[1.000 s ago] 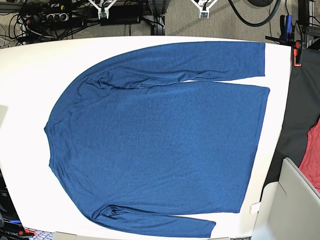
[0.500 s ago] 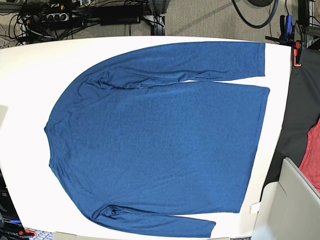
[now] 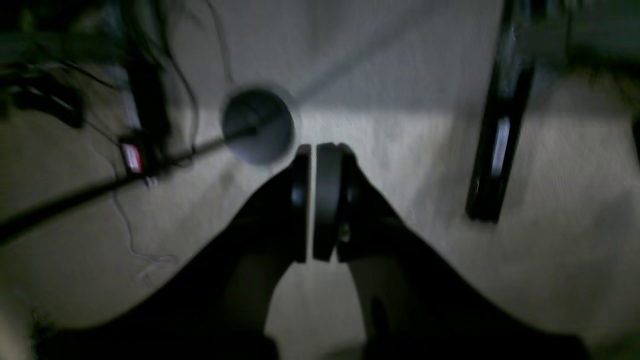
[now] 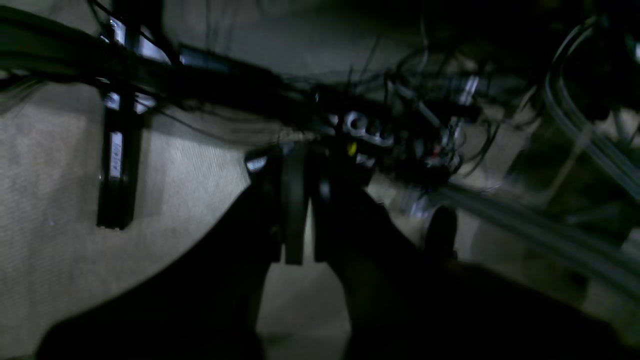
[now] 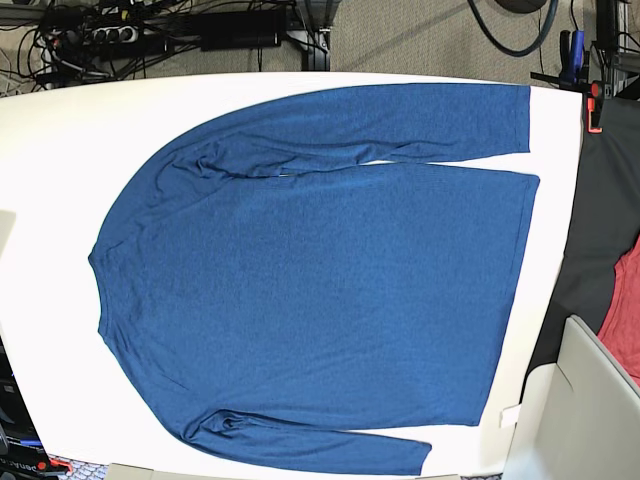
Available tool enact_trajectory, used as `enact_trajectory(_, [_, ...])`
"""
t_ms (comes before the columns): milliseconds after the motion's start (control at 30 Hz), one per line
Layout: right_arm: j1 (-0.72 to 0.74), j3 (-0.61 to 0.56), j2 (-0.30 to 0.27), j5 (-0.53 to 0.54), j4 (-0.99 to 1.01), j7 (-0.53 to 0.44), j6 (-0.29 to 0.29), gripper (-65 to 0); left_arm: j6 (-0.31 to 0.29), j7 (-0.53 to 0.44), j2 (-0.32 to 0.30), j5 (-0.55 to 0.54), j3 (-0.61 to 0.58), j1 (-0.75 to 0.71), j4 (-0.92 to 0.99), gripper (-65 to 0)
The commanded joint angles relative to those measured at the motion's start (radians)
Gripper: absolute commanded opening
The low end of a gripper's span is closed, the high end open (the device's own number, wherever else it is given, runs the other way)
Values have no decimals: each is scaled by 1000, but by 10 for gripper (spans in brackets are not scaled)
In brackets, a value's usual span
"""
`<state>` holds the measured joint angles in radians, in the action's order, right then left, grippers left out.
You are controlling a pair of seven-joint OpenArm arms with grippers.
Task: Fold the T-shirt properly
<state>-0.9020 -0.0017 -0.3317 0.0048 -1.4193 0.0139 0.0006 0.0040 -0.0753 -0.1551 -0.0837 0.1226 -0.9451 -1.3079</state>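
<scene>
Lying flat and spread out, the T-shirt covers most of the white table in the base view. Its collar end faces the table's left edge and its hem runs along the right edge. One long sleeve stretches along the far edge, with its cuff near the far right corner; the other sleeve runs along the near edge, with its cuff short of the near right corner. Soft wrinkles gather where each sleeve meets the body. The shirt is not yet folded.

Neither arm shows in the base view. The left gripper appears in its own wrist view with its dark jaws pressed together and nothing between them, pointed at pale carpet with a round grey stand base just beyond the tips. The right gripper likewise has its jaws closed and empty in its wrist view, aimed at a tangle of cables over the same carpet. Both wrist views are dim and blurred.

Off the table's right edge hang a black cloth and a red cloth, beside a grey bin.
</scene>
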Motion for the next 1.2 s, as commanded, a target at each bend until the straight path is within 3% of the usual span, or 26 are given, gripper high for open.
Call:
enact_trajectory(0, [-33,27,-8,5,-56,-19,-3,-649,3,-13,-5,-26,9,-42,-57,-647])
enact_trajectory(200, [-127,167,15,5,-306,-16,-3,-649,1,124,-11,-150,25,-134,-405,-647])
enact_trajectory(367, [-202,257,16,5,-518,-16,-3,-649,1,248,-11,-166,53,-185,-688,-647])
enact_trajectory(667, [-156,325,15,5,-619,-15,-3,-647,1,271,-11,-166,70,-90,-760,-646])
enact_trajectory(733, [-131,325,13,5,-619,-9,-1,-647,1,317,-11,-166,70,-44,-760,-645])
enact_trajectory(867, [-21,317,15,5,-619,123,2,-645,1,507,-11,-166,71,105,-760,-629])
enact_trajectory(1000, [114,312,18,8,-618,283,3,-586,1,691,-11,-166,73,269,-760,-608])
enact_trajectory(1167, [220,299,42,44,-621,346,5,-521,1,915,-8,-166,142,426,-758,-581])
